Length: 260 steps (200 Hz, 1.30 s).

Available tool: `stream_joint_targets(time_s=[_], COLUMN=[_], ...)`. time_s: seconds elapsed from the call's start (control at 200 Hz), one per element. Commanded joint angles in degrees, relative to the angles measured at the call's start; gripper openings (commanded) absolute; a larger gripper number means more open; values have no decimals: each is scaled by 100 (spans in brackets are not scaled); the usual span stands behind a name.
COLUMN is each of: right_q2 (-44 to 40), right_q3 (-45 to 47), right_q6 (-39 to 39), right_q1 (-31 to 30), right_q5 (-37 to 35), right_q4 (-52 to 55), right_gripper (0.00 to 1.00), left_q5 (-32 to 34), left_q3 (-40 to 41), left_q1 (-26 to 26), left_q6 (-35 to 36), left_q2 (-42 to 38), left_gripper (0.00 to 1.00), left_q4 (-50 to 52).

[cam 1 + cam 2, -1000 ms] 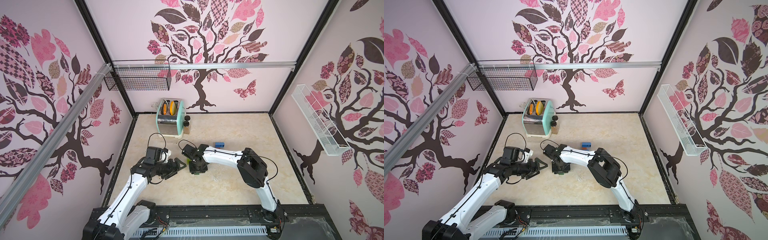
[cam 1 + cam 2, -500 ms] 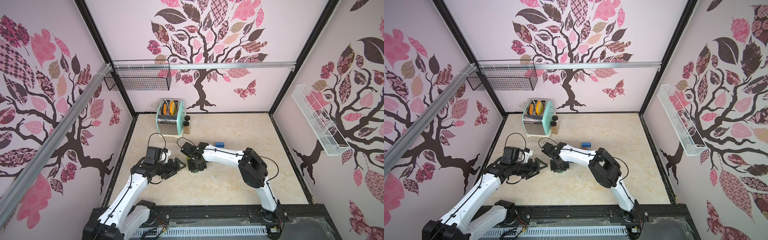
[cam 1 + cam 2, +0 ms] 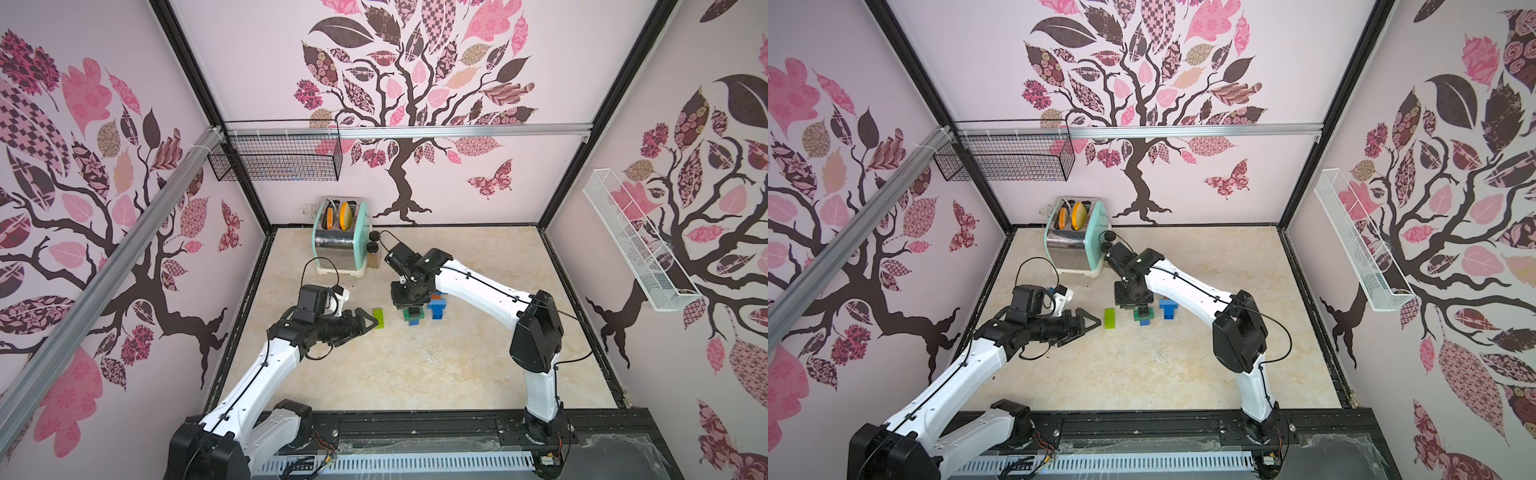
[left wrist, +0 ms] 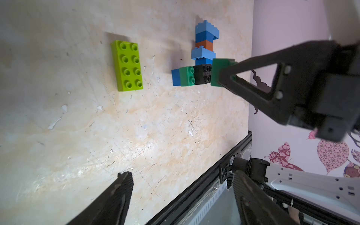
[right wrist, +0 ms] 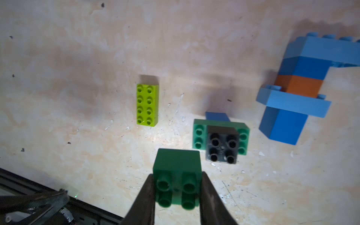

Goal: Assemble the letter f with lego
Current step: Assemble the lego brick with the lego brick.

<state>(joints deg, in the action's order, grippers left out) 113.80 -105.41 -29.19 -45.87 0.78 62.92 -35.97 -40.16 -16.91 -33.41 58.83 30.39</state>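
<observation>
Lying on its side right of centre on the table [image 3: 415,374], the biggest lego piece, a blue column [image 3: 436,311] with an orange-brown layer and 2 light-blue crossbars, runs near to far. Its studs point far, and the right arm hides its far end in both top views. Just left of it stands a small stack [image 3: 414,316], studs up: blue at the bottom, an oblong green brick, then a black square. Further left the lime brick [image 3: 378,318], 2 by 4 studs, lies flat with its long axis near to far.

The right gripper [image 5: 176,183] is clamped on a dark green brick [image 5: 177,163], 4 studs facing the wrist camera, held close over the stack but not seated on the black studs. The left gripper [image 3: 1088,330] hangs well above the table with its jaws spread wide and nothing between them. Its tips point right, near the lime brick but apart from it.
</observation>
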Motion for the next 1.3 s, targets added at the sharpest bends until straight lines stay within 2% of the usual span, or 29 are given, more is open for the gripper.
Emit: stream_joint_targets(time_s=[0.0, 0.135, 1.295], right_q2=[49, 149, 268], right_q3=[-186, -182, 363], right_q6=[343, 488, 671], right_q1=[50, 131, 331], right_q5=[-72, -70, 62], right_q4=[279, 334, 188], right_gripper=[33, 33, 34], left_q5=[-68, 157, 314], left_q3=[37, -135, -124], left_q1=[-135, -382, -390], left_q6=[144, 219, 251], left_q2=[-11, 60, 401], left_gripper=[84, 84, 84], left_q4=[-732, -779, -684])
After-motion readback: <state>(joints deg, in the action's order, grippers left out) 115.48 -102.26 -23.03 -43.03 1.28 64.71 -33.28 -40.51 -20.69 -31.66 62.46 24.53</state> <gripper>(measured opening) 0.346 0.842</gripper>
